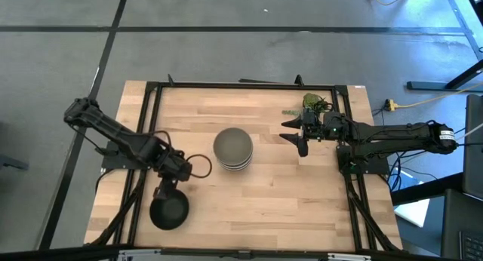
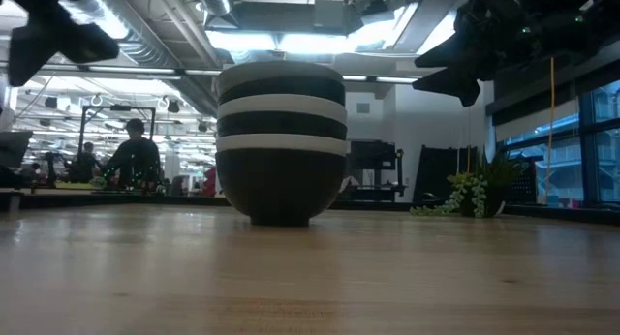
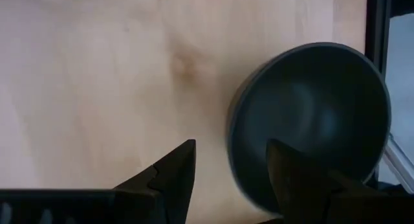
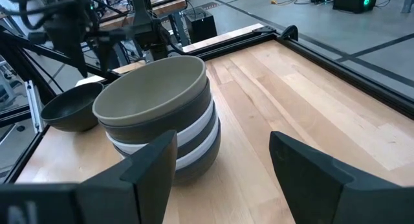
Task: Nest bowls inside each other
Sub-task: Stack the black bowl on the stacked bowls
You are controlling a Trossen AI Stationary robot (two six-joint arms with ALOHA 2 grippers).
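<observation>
Several nested bowls form a stack at the table's middle, with black and white bands and the grey-green bowl on top. The lowest black bowl stands on the wood. One black bowl sits alone near the near-left corner. My left gripper is open over that bowl's far rim, which passes below its fingers. My right gripper is open and hovers above the table, right of the stack, facing it. My left gripper comes from above and is still above the lone black bowl's rim. One finger is over the bowl's inside and the other is outside it. Neither finger touches the wall.
A green plant sprig lies at the far-right corner, behind my right gripper. A black metal frame runs along the table's edges. Bare wood lies between the stack and the lone bowl. People sit in the room beyond the table.
</observation>
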